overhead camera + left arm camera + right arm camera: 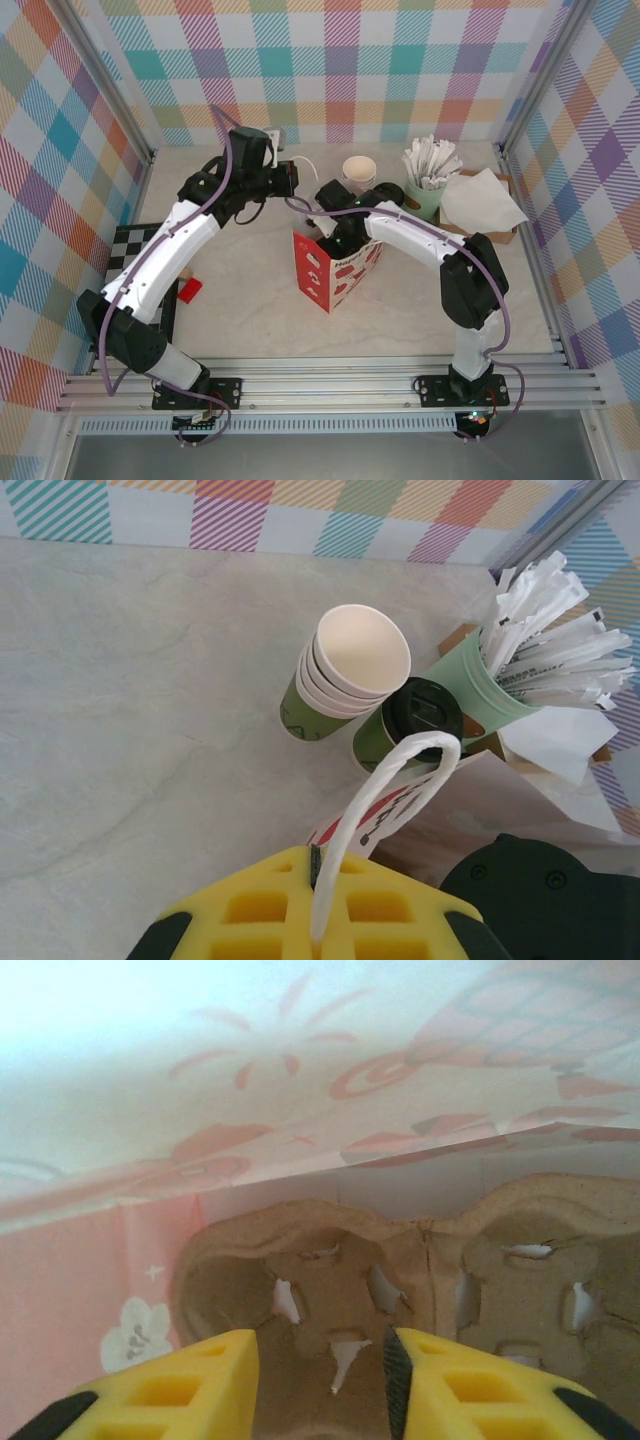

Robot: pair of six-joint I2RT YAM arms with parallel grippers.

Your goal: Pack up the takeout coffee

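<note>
Seen from above, the takeout coffee (388, 192), a small paper cup with a round black plastic lid, stands on the pale marbled tabletop (250, 310) towards the back. It sits between a stack of lidless cream-and-green cups (360, 170) and a mint-green pot of white sachets (428, 195), outside the red-and-white paper bag (335, 275) at centre. Pastel plaid walls (60, 150) close in three sides, so that corner is cramped. In the left wrist view, the left gripper (318, 920) is clamped on the bag's white looped handle (400, 770), and the coffee's green lower wall and lid (425, 710) show just beyond it. The cup probably has a soft, easily crushed wall and a slick lid that could pop off, and it will spill if tipped. It is best pinched gently across the body under the lid rim and kept upright, though its neighbours leave little finger room. In the right wrist view, the right gripper (320, 1380) is inside the bag with its yellow fingers (190, 1380) apart and empty, above a brown moulded-pulp cup carrier (430, 1270) on the bag's floor.
</note>
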